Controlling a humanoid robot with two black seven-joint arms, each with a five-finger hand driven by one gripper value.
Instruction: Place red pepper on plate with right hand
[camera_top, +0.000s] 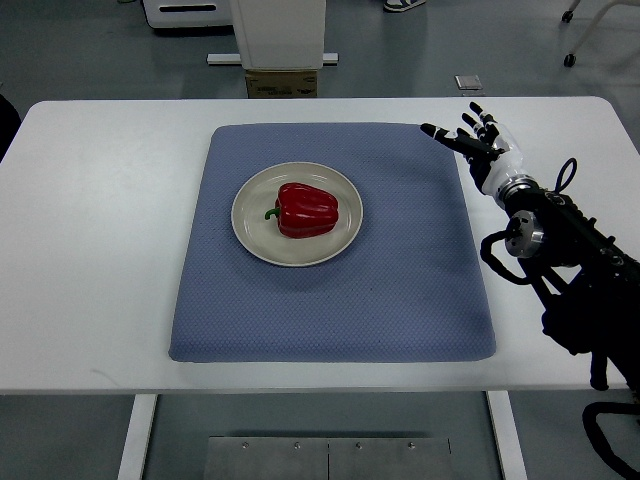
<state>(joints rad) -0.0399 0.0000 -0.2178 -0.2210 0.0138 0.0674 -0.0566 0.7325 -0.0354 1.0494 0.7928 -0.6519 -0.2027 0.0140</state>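
A grey floor (80, 50) is seen around a white bench (90, 230), which fills most of the top view. Beyond the far edge of the bench, a white cabinet base (280, 30) and a small cardboard box (282, 83) are seen on the floor. The middle of the bench is covered by a blue-grey mat (400, 290) with rounded corners. The right arm (570, 240) is brought in from the right edge, dark and cabled. A cream plate (250, 215) is set on the mat, left of its centre. The red pepper (305, 209) is laid on the plate, its green stem pointed left. The right hand (480, 145) is held over the mat's far right corner, well apart from the plate; its fingers (440, 133) are spread and nothing is held.
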